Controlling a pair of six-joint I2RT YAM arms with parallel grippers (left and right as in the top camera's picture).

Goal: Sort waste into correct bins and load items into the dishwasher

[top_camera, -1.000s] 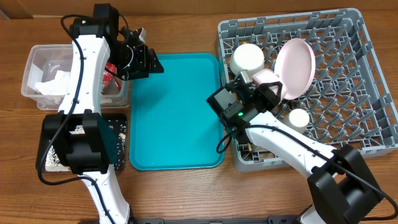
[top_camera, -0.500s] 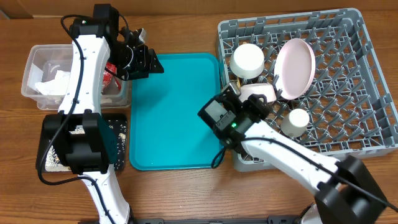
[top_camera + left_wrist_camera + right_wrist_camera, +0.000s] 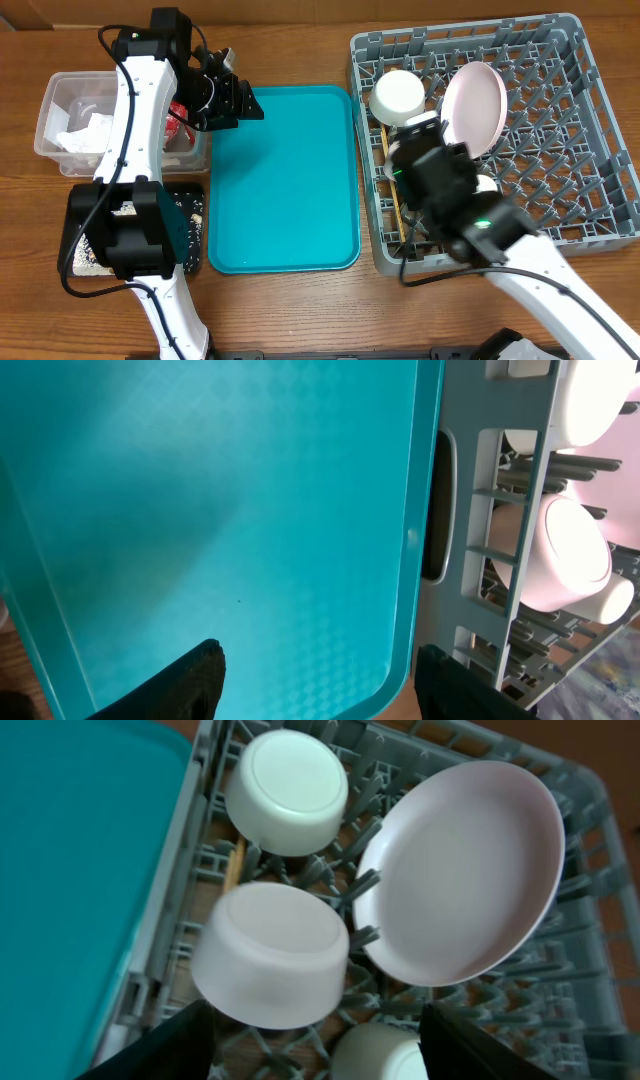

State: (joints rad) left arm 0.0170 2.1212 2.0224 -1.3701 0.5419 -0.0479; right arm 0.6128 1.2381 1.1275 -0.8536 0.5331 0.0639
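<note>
The right gripper [image 3: 314,1038] hangs spread and empty over the dish rack [image 3: 588,1012], with the upturned bowl [image 3: 270,952] just at its eleven o'clock; the left gripper [image 3: 318,658], likewise empty-jawed, sits well off at nine.

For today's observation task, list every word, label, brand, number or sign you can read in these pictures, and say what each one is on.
No readable word, number or sign in any view.
Red wrapper in the tub: any print is too small to read.
Teal tray, rack, plate, bowls: plain, no markings visible.
</note>
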